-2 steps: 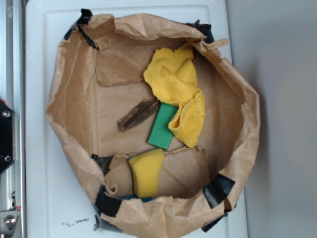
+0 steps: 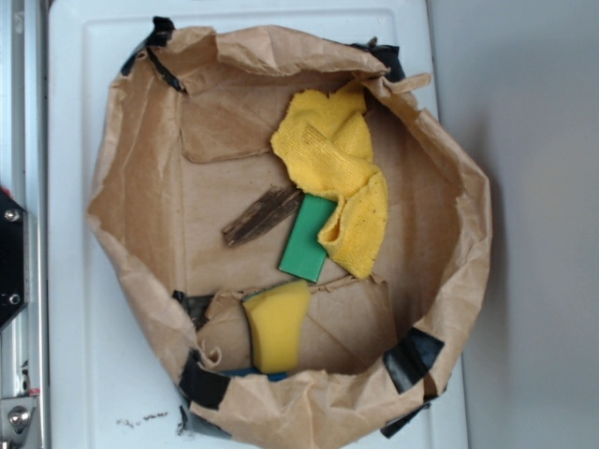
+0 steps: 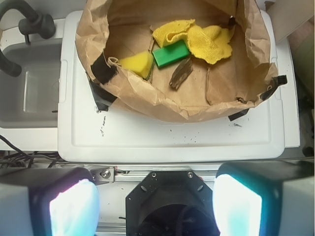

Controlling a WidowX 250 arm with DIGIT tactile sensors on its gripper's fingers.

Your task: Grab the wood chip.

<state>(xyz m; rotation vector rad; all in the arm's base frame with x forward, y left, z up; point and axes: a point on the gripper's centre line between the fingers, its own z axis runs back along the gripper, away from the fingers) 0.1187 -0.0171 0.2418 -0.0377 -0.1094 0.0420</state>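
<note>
1. Jaws (image 3: 155, 206): seen in the wrist view only, spread wide, the two blurred finger pads (image 3: 74, 209) at the lower corners of the frame with nothing between them.
2. Wood chip (image 3: 181, 73) (image 2: 262, 215): a dark, streaky sliver lying flat on the floor of the paper bag, well ahead of the jaws and slightly to the right of their midline, apart from them.
3. Green block (image 3: 171, 53) (image 2: 306, 238): flat rectangle just beyond the wood chip as viewed from the jaws; whether the two touch at one corner is uncertain, since the gap is too fine to resolve.
4. Yellow cloth (image 3: 199, 37) (image 2: 337, 173): crumpled, farthest from the jaws, draped over the far edge of the green block.
5. Yellow sponge (image 3: 135, 63) (image 2: 276, 325): ahead and left of the midline between the jaws, beside the green block, resting against a folded paper flap.
6. Paper bag (image 3: 147, 101) (image 2: 131, 187): tan, rim rolled down, patched with black tape, enclosing items 2–5.
7. Worktop (image 3: 172, 140) (image 2: 94, 374): white tray-like surface carrying the bag, between bag and jaws.
8. Sink (image 3: 29, 88): ahead and far left of the jaws, beside the worktop.
</note>
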